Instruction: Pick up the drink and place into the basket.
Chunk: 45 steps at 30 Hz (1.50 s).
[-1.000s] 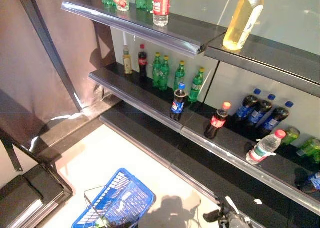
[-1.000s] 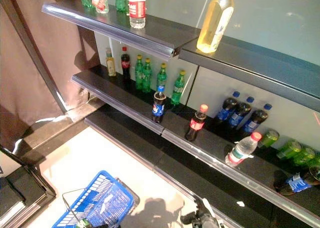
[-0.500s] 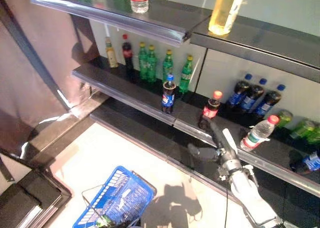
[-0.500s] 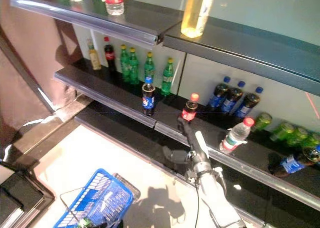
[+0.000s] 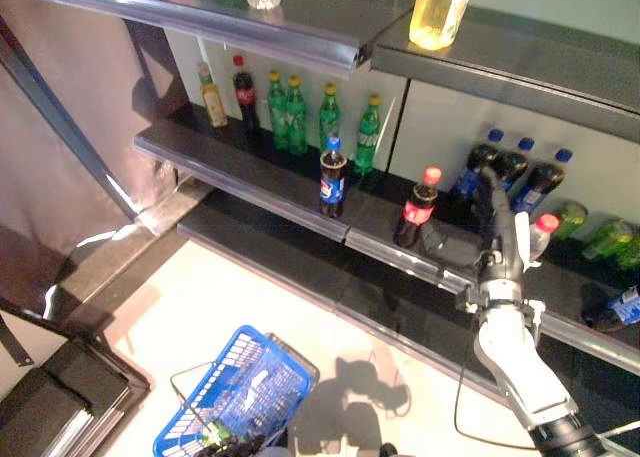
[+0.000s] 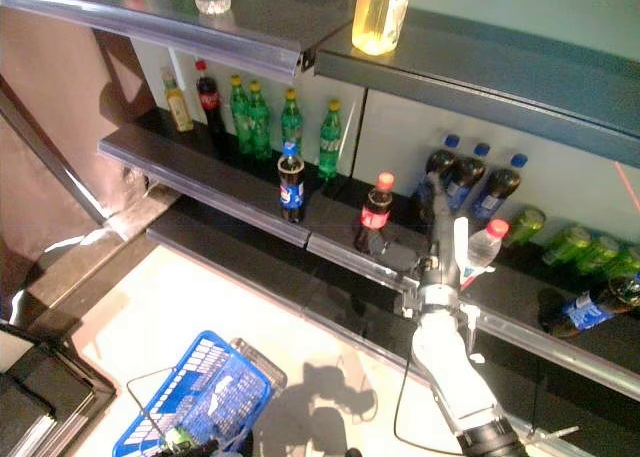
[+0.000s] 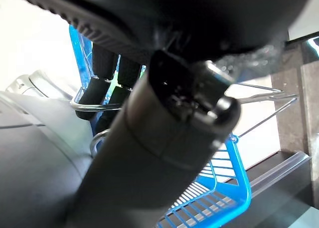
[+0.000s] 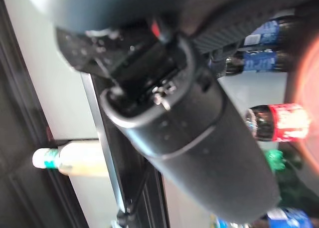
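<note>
Red-capped and dark, a cola bottle (image 5: pixel 416 209) stands near the front lip of the middle shelf (image 5: pixel 250 172) as the robot's right hand (image 5: pixel 478 239) reaches in beside it, fingers straight and thumb spread toward the bottle, holding nothing. The hand sits between that bottle and a clear water bottle (image 5: pixel 538 236) with a red cap, with a row of blue-capped cola bottles (image 5: pixel 512 169) just behind its fingertips. Which drink it is aiming at cannot be told for certain; the cola bottle, just off the thumb, looks the likeliest.

Above the pale floor, the blue basket (image 5: pixel 243 392) hangs, its wire handle gripped by the left hand (image 7: pixel 107 76), whose fingers curl round the wire in the left wrist view. Something green and small already lies inside it.

To do this step well, the right hand should probably slide sideways until the cola bottle's body sits squarely between thumb and fingers, then close low on the label rather than at the neck. The neighbours stand close, so a careless sweep could topple the water bottle or push the target off the shelf's front edge.
</note>
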Tool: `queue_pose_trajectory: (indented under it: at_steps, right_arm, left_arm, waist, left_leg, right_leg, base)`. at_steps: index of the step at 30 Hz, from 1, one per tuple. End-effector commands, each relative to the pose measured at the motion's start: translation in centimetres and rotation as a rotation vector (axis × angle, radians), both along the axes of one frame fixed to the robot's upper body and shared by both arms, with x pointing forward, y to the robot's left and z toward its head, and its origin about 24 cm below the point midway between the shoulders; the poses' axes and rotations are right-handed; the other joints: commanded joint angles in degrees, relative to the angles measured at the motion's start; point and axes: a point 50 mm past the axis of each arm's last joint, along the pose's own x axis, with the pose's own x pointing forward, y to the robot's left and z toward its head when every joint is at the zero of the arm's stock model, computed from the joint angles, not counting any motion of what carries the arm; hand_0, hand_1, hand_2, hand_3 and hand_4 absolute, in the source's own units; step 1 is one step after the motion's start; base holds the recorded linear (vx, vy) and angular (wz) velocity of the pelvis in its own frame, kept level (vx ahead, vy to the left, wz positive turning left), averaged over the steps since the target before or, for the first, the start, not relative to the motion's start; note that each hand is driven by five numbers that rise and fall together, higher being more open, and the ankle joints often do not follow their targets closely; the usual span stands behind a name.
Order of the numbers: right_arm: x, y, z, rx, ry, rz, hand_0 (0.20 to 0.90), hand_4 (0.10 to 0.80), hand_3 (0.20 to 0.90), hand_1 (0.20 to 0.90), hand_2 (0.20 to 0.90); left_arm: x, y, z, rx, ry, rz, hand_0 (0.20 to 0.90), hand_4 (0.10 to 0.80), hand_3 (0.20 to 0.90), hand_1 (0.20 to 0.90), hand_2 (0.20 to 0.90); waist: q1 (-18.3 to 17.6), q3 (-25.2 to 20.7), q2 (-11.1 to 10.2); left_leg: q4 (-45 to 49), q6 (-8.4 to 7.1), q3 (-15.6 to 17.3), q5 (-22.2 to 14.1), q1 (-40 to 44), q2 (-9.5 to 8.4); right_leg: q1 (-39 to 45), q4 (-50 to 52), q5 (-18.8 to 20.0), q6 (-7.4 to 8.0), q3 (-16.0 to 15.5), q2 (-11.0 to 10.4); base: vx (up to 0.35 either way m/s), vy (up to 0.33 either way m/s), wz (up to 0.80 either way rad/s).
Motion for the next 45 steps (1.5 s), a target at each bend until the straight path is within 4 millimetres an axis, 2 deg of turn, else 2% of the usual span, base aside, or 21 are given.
queue_pose_trajectory:
  at_steps: [1,5,7,12,17,19,26,38,45]
  right_arm:
    - [1.6,0.1,8.8,0.048,-0.406,-0.021,0.900,0.800,0.900,0.900,0.900]
    - [2.7,1.4,10.9,0.099,-0.487,-0.041,0.900,0.800,0.900,0.900,0.900]
    - [2.9,1.6,11.5,0.219,-0.527,-0.069,0.900,0.800,0.900,0.900,0.900]
    - [3.1,2.3,12.4,0.296,-0.586,-0.143,0.900,0.800,0.900,0.900,0.900]
    - [3.5,2.6,12.9,0.332,-0.596,-0.172,0.900,0.800,0.900,0.900,0.900]
    - [3.8,2.3,13.4,0.437,-0.594,-0.152,0.900,0.800,0.900,0.900,0.900]
    - [3.8,2.7,14.6,0.573,-0.615,-0.086,0.900,0.800,0.900,0.900,0.900]
    - [4.2,3.4,17.4,0.467,-0.631,-0.015,0.900,0.800,0.900,0.900,0.900]
    - [4.5,3.3,19.0,0.316,-0.636,-0.049,0.900,0.800,0.900,0.900,0.900]
  left_arm:
    - [0.8,-1.6,-0.2,-0.076,-0.018,-0.126,0.300,0.100,0.200,0.300,0.300]
    - [3.6,-2.2,0.5,-0.099,-0.108,-0.145,0.300,0.100,0.200,0.300,0.300]
    - [5.0,-2.9,0.9,-0.118,-0.147,-0.149,0.300,0.100,0.200,0.300,0.300]
    - [6.5,-3.9,1.4,-0.147,-0.204,-0.151,0.300,0.100,0.200,0.300,0.300]
    - [7.9,-4.5,1.9,-0.160,-0.252,-0.154,0.300,0.100,0.200,0.300,0.300]
    - [8.7,-4.7,2.2,-0.155,-0.265,-0.163,0.300,0.100,0.200,0.300,0.300]
    - [9.2,-5.4,2.4,-0.177,-0.287,-0.159,0.300,0.100,0.200,0.300,0.300]
    - [9.6,-6.0,2.7,-0.200,-0.302,-0.160,0.300,0.100,0.200,0.300,0.300]
    - [9.7,-6.1,2.8,-0.205,-0.289,-0.178,0.300,0.100,0.200,0.300,0.300]
  waist:
    - [2.84,5.01,0.75]
    - [3.03,9.29,1.55]
    - [3.08,11.39,1.98]
    - [2.97,14.30,2.87]
    - [2.82,16.06,3.39]
    - [2.69,17.12,3.51]
    - [2.13,18.17,4.29]
    - [2.62,18.17,5.10]
    - [3.26,18.17,5.39]
  left_leg:
    - [10.35,2.97,-0.58,-7.66,-3.95,-3.12]
    - [12.80,3.37,-1.09,-7.43,-8.25,-3.82]
    - [14.43,3.62,-1.43,-7.43,-10.91,-4.34]
    - [16.11,4.04,-1.62,-7.30,-13.93,-5.30]
    - [15.87,4.30,-1.33,-6.76,-15.43,-5.62]
    - [15.76,4.38,-0.76,-6.32,-16.49,-5.62]
    - [16.14,4.28,-0.41,-5.86,-18.95,-5.75]
    - [16.19,4.36,-0.34,-5.14,-21.75,-6.32]
    - [16.33,4.53,-0.59,-5.02,-23.09,-6.51]
  right_leg:
    - [-9.79,12.08,-2.57,-4.61,-3.88,1.02]
    - [-13.89,14.14,-2.35,-5.31,-3.76,0.68]
    - [-16.31,15.40,-2.29,-5.79,-3.47,0.61]
    - [-19.07,16.58,-2.03,-6.34,-3.09,0.44]
    - [-20.49,16.28,-1.49,-6.26,-2.65,0.47]
    - [-21.65,16.30,-1.11,-6.21,-2.62,0.42]
    - [-24.73,16.83,-0.66,-6.29,-2.00,0.40]
    - [-28.06,17.42,-0.20,-6.29,-1.44,0.53]
    - [-29.87,18.39,-0.52,-6.13,-1.28,0.47]
  base:
    - [-0.252,0.056,-0.05]
    - [-0.212,0.050,-0.04]
    - [-0.174,0.037,-0.04]
    - [-0.101,0.055,-0.05]
    - [-0.075,0.035,-0.05]
    - [-0.093,0.016,-0.04]
    - [-0.016,0.025,-0.09]
    - [0.009,0.013,-0.03]
    - [0.039,0.004,-0.01]
